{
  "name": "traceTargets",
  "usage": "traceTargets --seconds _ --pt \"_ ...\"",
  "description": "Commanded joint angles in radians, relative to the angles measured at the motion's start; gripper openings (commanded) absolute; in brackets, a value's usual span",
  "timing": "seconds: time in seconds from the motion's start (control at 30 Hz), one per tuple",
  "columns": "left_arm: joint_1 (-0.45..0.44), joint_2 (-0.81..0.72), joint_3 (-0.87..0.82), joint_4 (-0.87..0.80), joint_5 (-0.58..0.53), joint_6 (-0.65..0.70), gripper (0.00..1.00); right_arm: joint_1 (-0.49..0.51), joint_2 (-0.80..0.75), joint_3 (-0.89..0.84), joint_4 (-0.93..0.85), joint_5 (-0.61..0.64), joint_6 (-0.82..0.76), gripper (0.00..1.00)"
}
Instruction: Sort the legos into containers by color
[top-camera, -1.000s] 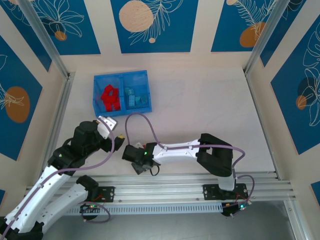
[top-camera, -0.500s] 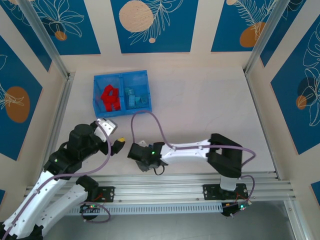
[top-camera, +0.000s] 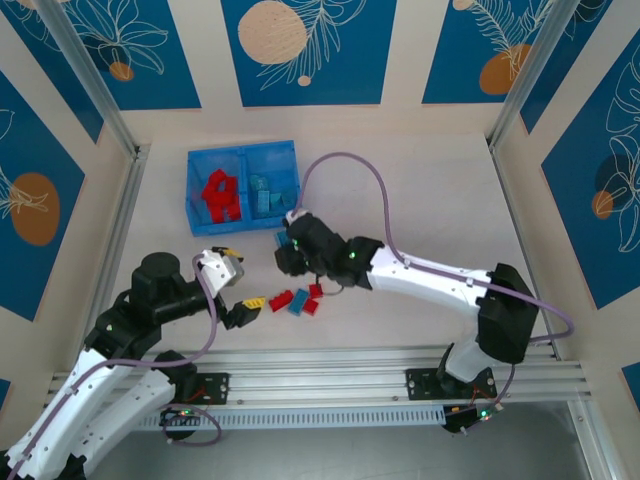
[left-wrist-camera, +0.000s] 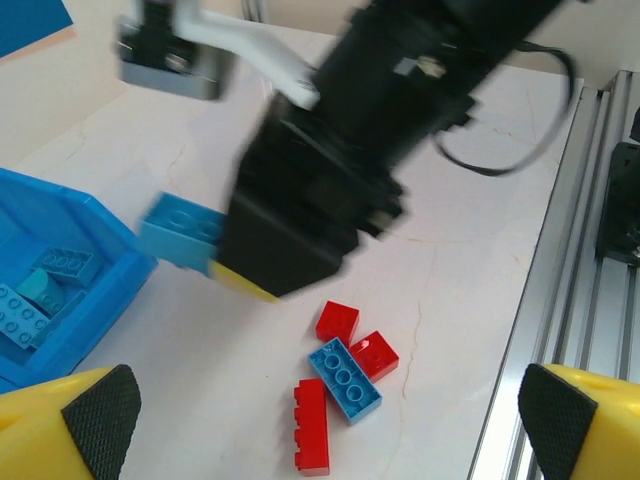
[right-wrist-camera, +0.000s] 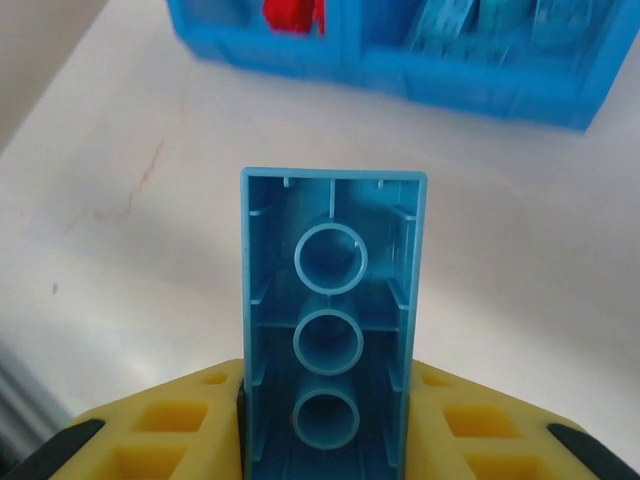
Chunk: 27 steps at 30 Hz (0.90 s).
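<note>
Pale table (right-wrist-camera: 90, 220), light blue lego (right-wrist-camera: 333, 300), hollow underside, three tubes

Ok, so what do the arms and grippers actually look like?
The left arm and right arm have white links and black joints, each trailing a lilac cable. The left gripper and right gripper have yellow fingers with black textured pads.

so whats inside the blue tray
Red legos lie in the tray's left compartment, light blue legos in the right. Bricks under each pile are covered, so no count.
</note>
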Motion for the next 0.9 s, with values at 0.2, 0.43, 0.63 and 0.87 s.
traceTargets --seconds 0.2,0.43,0.63,0.87 --pt "0.000 0.063 -0.004 -0.043 -0.346 -0.031 1.00 -0.231 0.356 0.410 0.033 -0.097 -0.086 0.36" --pt "0.004 0.061 -0.012 -0.038 -0.336 -0.024 1.00 -0.294 0.762 0.979 -0.218 -0.099 -0.080 0.36" --pt "0.005 0.048 -0.017 -0.041 -0.356 -0.023 1.00 -0.316 1.041 1.441 -0.425 -0.149 -0.049 0.41" --pt "0.006 0.060 -0.019 -0.037 -0.350 -0.024 1.00 -0.331 0.944 1.378 -0.391 -0.230 -0.046 0.57"
